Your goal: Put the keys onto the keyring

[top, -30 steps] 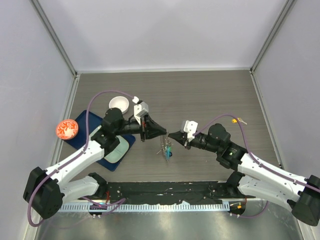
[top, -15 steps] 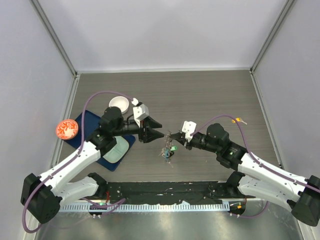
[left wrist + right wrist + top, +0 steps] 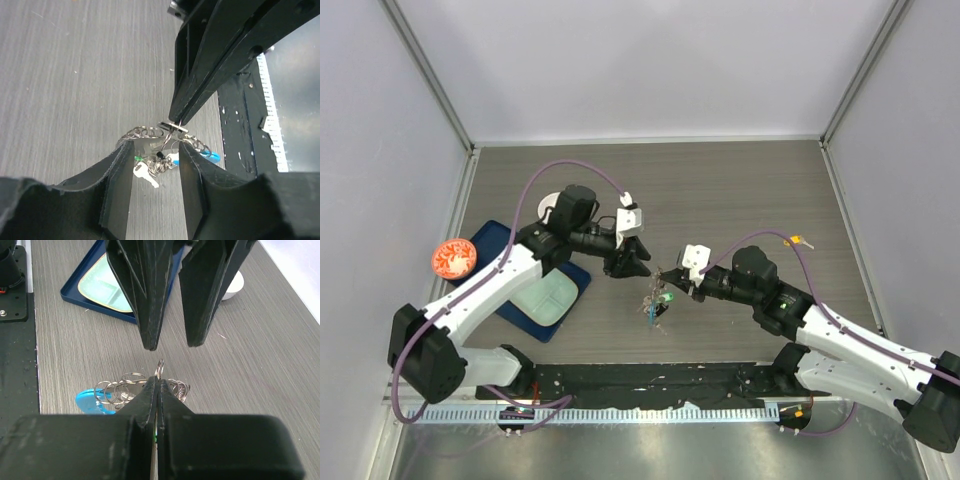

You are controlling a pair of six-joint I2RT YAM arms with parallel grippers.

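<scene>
The keyring (image 3: 655,302) is a bunch of wire rings (image 3: 146,132) with a bright blue tag (image 3: 209,155). It hangs from my right gripper (image 3: 664,272), which is shut on one thin ring (image 3: 159,367) that sticks up past its tips. In the left wrist view a small silver key (image 3: 145,176) and a black head (image 3: 160,156) dangle in the bunch. My left gripper (image 3: 631,266) stands open just left of the ring. Its fingers (image 3: 150,315) are apart, with nothing between them. The blue tag (image 3: 92,402) also shows below the rings in the right wrist view.
A dark blue tray (image 3: 490,243) holding a pale green plate (image 3: 546,296) lies at the left. A white bowl (image 3: 550,206) sits behind the left arm, and an orange-red bowl (image 3: 453,257) at the tray's left corner. A black rail (image 3: 650,382) runs along the near edge.
My left gripper has opened and come down a little, still beside the ring. The right gripper has stayed shut on the ring, the bunch still hanging.
</scene>
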